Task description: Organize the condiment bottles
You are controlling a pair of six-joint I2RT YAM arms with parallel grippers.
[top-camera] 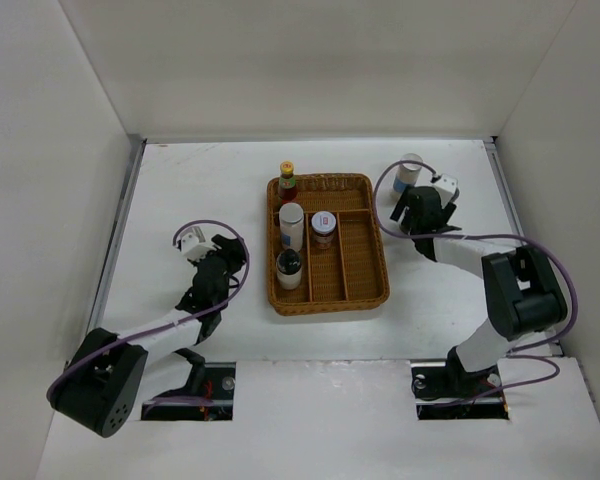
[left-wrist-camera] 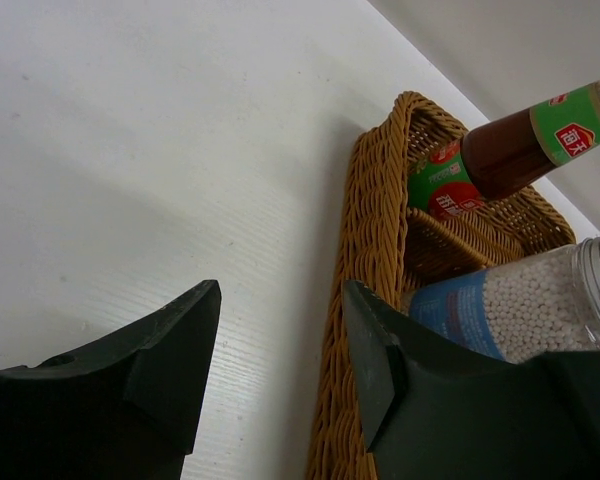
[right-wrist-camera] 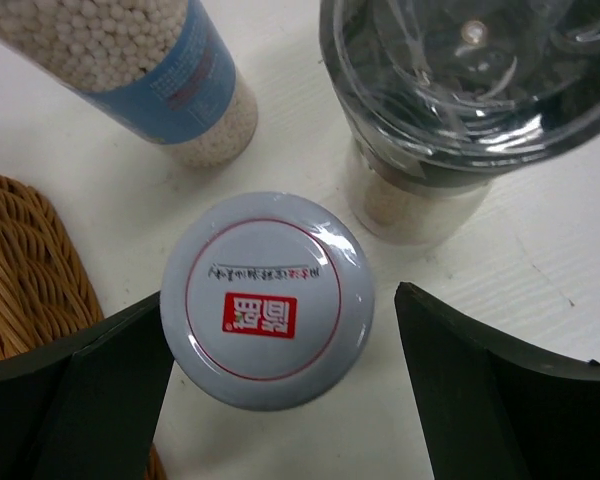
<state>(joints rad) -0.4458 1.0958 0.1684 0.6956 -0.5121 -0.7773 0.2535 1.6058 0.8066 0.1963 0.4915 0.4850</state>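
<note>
The wicker tray holds the dark sauce bottle with the yellow cap, a silver-lidded white cylinder, a white-topped jar and the black-capped white bottle. My right gripper hangs open at the tray's back right. In the right wrist view its jaws straddle a pale-lidded jar, with a gap on the right side. A bead-filled bottle with a blue label and a clear-capped bottle stand just beyond. My left gripper is open and empty left of the tray.
In the left wrist view the tray's woven wall is right beside my right fingertip, with the sauce bottle and a bead-filled bottle behind it. One bottle stands near the back wall. White walls enclose the table.
</note>
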